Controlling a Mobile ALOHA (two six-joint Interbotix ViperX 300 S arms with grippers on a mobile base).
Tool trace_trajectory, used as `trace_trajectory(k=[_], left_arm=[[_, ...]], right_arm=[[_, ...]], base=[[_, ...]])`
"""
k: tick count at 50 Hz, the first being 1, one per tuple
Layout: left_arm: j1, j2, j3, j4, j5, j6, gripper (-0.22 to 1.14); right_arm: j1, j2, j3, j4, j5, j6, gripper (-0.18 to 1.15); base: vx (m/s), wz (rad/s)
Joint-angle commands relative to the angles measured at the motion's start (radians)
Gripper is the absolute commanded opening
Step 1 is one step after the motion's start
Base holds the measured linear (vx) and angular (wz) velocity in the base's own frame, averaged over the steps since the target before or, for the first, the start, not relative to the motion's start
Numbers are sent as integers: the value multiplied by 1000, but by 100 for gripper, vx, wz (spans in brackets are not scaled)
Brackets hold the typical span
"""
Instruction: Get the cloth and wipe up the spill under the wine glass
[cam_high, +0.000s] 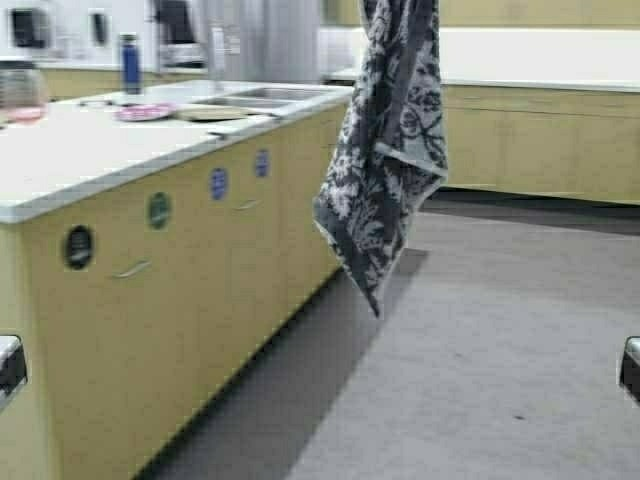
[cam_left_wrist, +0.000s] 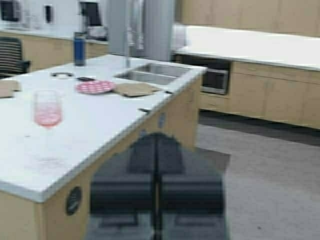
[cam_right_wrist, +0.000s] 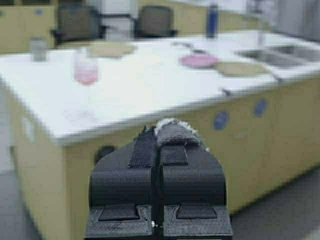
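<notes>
Right pincer (cam_right_wrist: 159, 137) pinches cloth (cam_high: 385, 150); counter (cam_high: 100, 140) beside.

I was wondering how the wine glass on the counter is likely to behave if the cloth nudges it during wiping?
The wine glass looks top-heavy: a pinkish bowl on a thin stem, so a sideways nudge would probably tip it. It seems to be clear glass, so likely fragile. The counter looks smooth, so its foot might slide. Lifting it first, not pushing with the cloth, seems safer.
</notes>
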Motion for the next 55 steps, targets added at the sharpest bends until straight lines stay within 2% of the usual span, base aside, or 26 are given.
trace_trajectory(k=[1, 19, 36, 55], left_arm=[[2, 26, -18, -2, -15, 3, 2], [2, 92, -40, 2, -40, 26, 2], [66, 166, -60, -2, -66, 46, 2], [67, 189, -46, -2, -72, 38, 2]], right_arm=[[-2, -23, -29, 3, -20, -3, 9], [-2, -23, -69, 9, -43, 2, 9], [-3, -25, -64, 6, -34, -3, 9], [-3, 6, -43, -8, -43, -9, 9]], base=[[1, 37], [3, 20], [8, 7], [15, 10]])
